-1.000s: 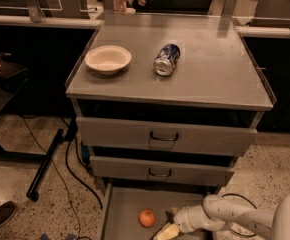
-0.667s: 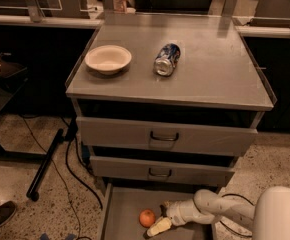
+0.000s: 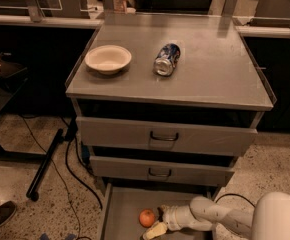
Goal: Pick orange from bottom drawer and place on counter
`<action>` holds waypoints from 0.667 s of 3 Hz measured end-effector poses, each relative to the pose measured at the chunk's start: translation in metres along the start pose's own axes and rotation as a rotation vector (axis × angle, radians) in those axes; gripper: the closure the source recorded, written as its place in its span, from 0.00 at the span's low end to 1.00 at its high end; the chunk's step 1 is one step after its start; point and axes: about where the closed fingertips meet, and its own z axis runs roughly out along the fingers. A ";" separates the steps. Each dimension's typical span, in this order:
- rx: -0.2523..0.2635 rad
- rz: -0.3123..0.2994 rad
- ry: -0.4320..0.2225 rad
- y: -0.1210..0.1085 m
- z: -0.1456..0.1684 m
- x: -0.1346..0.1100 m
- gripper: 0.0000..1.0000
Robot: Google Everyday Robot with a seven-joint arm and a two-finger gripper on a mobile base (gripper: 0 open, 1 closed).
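Camera view: the gripper (image 3: 155, 223) is low inside the bottom drawer (image 3: 120, 209), with its jaws spread apart. The orange (image 3: 146, 217) lies on the drawer floor just at the jaw opening. The counter (image 3: 210, 69) is far above the jaws.

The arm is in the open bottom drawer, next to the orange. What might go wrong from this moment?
1. The end effector is right beside the orange. The fruit is round, so a nudge may roll it across the bottom drawer.
2. The middle drawer is just above the arm, so a steep lift may strike its front.
3. On the counter lie a can and a bowl. Placing the fruit near them may knock them.
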 end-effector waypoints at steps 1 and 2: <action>0.038 -0.007 -0.053 -0.007 0.015 0.004 0.00; 0.058 -0.004 -0.083 -0.017 0.028 0.008 0.00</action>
